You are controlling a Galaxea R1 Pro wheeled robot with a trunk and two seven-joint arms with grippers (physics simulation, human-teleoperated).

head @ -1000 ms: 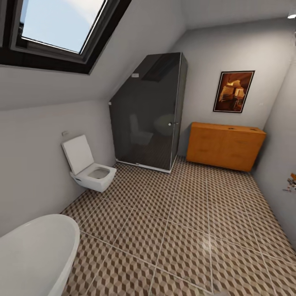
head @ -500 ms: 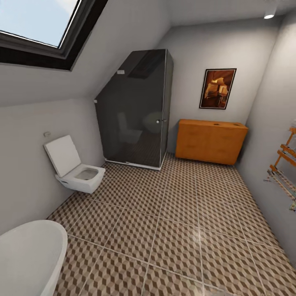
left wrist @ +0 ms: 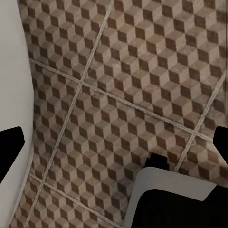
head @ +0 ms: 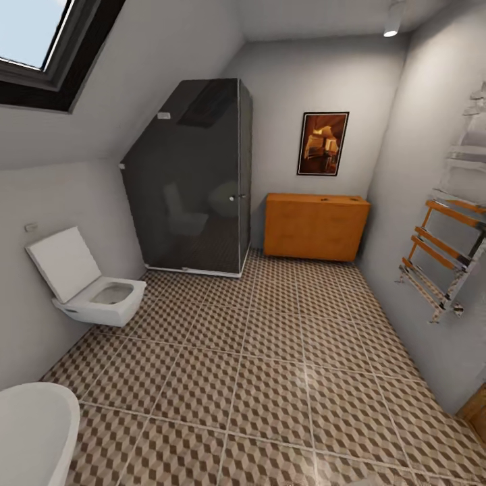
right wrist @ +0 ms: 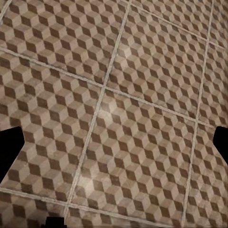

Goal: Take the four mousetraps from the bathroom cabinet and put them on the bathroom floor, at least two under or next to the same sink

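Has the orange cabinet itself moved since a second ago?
No. The cabinet keeps its place below the picture and beside the shower; the camera turned.

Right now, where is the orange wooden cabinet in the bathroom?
In the head view the cabinet stands against the far wall, right of centre, just right of the dark glass shower and below the framed picture.

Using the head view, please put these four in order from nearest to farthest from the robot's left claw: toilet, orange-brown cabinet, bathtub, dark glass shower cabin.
1. Bathtub: bottom left corner, right beside the robot.
2. Toilet: on the left wall, a little farther along.
3. Shower cabin: far left corner.
4. Cabinet: against the back wall, right of the shower.
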